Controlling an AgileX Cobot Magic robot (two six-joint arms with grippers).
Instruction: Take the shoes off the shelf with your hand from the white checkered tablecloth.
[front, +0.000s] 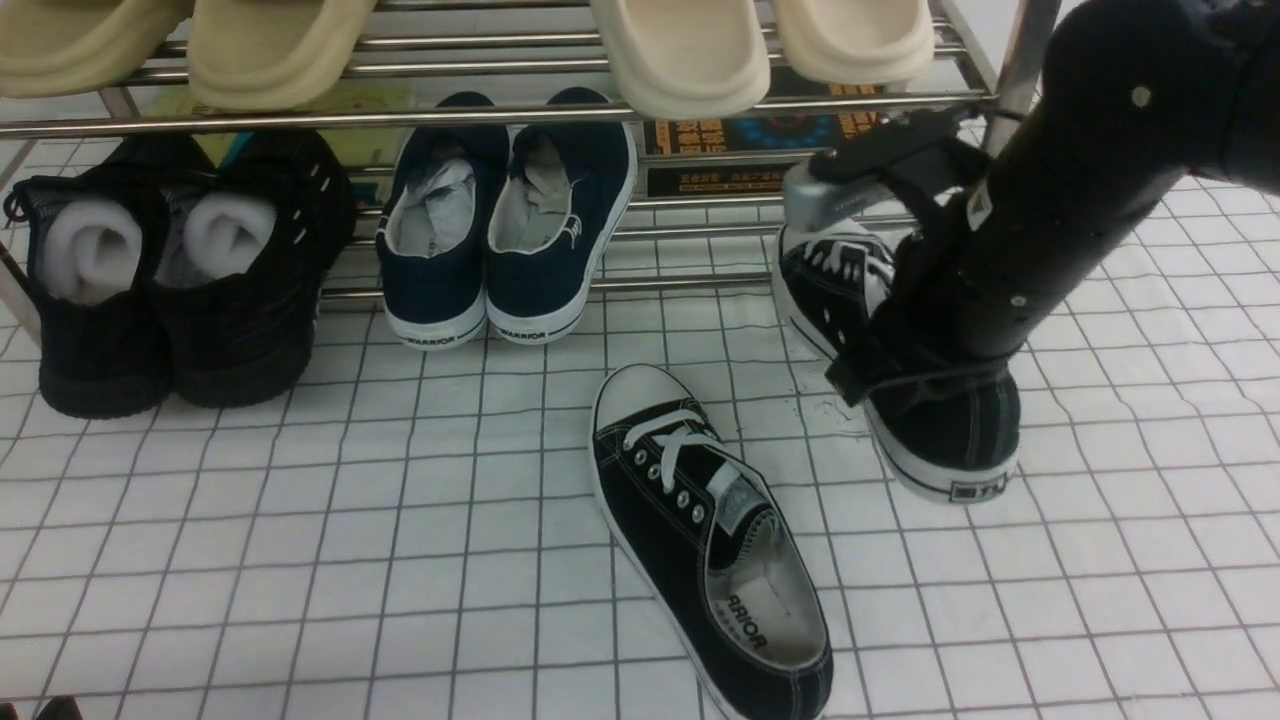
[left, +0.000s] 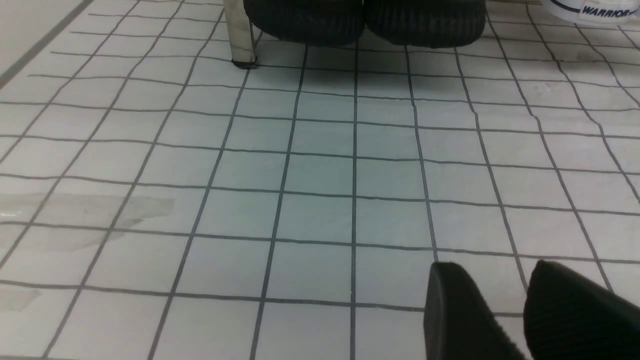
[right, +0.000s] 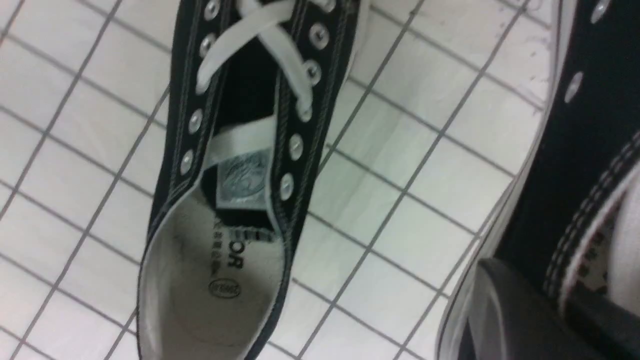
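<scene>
Black canvas low-tops with white laces, toe caps and soles. One sneaker (front: 705, 545) flat on the white checkered tablecloth (front: 300, 560), clear of the shelf (front: 300, 120). Second sneaker (front: 950, 440) by the shelf's right leg, collar pinched by the right fingers (right: 515, 315); possibly just off the cloth, hard to judge. Left fingers (left: 460, 315) narrowly parted, holding nothing. Toes on the lowest bars: navy pair (front: 505, 230), black chunky pair (front: 170, 270); cream slippers (front: 680, 50) above.
</scene>
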